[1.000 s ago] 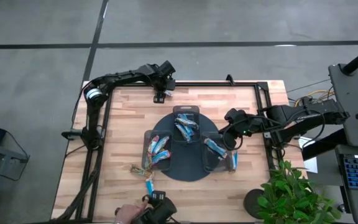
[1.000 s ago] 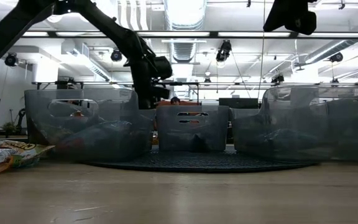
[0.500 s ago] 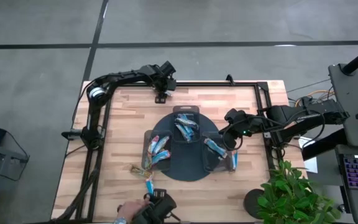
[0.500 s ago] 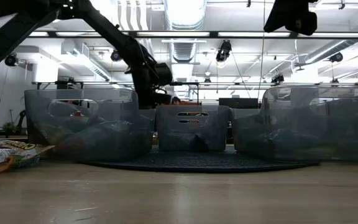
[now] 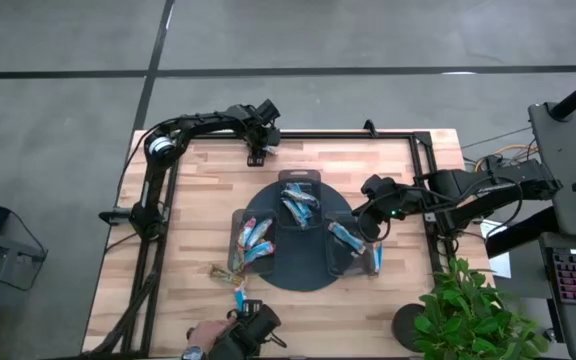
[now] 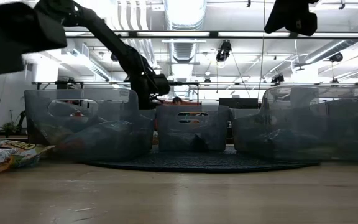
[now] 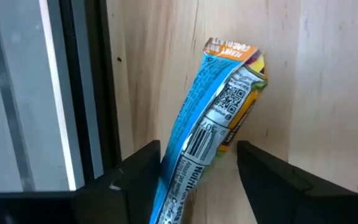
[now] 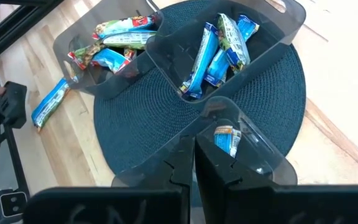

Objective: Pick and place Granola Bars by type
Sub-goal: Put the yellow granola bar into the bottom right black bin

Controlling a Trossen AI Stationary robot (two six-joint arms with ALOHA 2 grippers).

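A light blue Granola Bar (image 7: pixel 213 118) with an orange end lies on the wood by the black frame rail (image 7: pixel 89 93), at the table's far edge. My left gripper (image 7: pixel 197 149) (image 5: pixel 259 148) points down over it, open, one finger on each long side. My right gripper (image 8: pixel 194 146) (image 5: pixel 370 205) hangs shut and empty above the right-hand clear bin (image 8: pixel 247 155). Three clear bins on the dark round tray (image 5: pixel 303 275) hold bars. Two loose bars (image 5: pixel 230 270) (image 5: pixel 240 297) lie near the front. My left gripper's fingers stand astride the bar's near half, coming from above and lying across it. One finger (image 7: pixel 138 177) is right against the bar's blue side (image 7: pixel 169 168); whether it touches, I cannot tell. The bar rests on the table.
A person's hand (image 5: pixel 203 345) with a dark object is at the near edge, close to the loose blue bar. Black frame rails run along the table's far, left and right edges. A potted plant (image 5: pixel 468 310) stands at the near right corner.
My left gripper has sunk toward the bar at the table's far edge. The person's hand at the near edge has shifted slightly.
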